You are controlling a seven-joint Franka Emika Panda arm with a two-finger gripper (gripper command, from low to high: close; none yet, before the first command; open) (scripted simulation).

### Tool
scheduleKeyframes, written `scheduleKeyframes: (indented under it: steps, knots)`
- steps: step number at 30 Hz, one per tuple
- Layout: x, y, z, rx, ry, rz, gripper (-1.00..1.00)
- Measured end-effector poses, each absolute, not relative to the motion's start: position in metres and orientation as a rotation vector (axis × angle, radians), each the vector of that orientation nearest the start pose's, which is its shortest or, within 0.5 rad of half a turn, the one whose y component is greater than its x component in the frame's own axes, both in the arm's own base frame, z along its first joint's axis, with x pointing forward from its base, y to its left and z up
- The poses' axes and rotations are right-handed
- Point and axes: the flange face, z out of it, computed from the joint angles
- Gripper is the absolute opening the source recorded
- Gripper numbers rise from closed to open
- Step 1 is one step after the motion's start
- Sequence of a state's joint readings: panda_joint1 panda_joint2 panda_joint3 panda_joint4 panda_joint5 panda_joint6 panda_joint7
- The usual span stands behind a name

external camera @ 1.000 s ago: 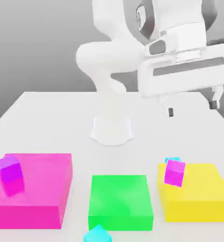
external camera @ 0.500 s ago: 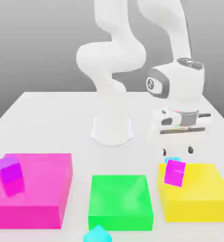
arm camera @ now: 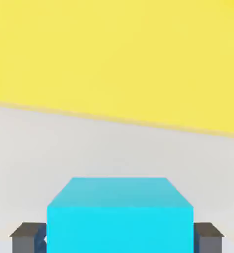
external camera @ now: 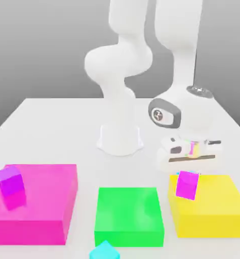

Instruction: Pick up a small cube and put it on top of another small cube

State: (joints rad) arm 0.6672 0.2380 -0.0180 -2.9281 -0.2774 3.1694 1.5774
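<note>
On the exterior view's left, the purple-magenta cube [external camera: 10,181] with its violet top sits on the big pink block [external camera: 41,202], well apart from the arm; it is the stacking target. Next comes the green block [external camera: 128,215] with a 2nd cyan cube [external camera: 104,251] in front of it, then the yellow block [external camera: 213,205] carrying a pinker magenta cube [external camera: 187,184]. The gripper [external camera: 189,169] is low behind that block's far edge. In the hand view the cyan cube [arm camera: 120,215] rests on the white table [arm camera: 114,148] beside the yellow block, with 1 dark fingertip [arm camera: 27,236] on each flank; the fingers straddle it, but whether they are clenched on it or merely close I cannot tell. The step in hand looks like the grasp. The next move calls for a firm squeeze, a lift clear of the yellow block, then a long carry across to the pink block.
</note>
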Motion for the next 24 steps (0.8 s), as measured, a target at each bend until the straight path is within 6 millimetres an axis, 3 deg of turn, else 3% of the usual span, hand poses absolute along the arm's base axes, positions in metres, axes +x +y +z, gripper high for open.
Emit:
scheduleKeyframes:
  steps: [4,18,22,24]
  knots:
    - [0.235,0.209,0.131,-2.972,1.001,0.002,-1.0]
    - [0.234,0.211,0.192,-2.98,0.98,-0.005,-1.0]
    - [0.261,0.241,0.223,-3.02,0.63,-0.113,-1.0]
    - [0.288,0.235,0.24,-3.026,0.545,-0.157,-1.0]
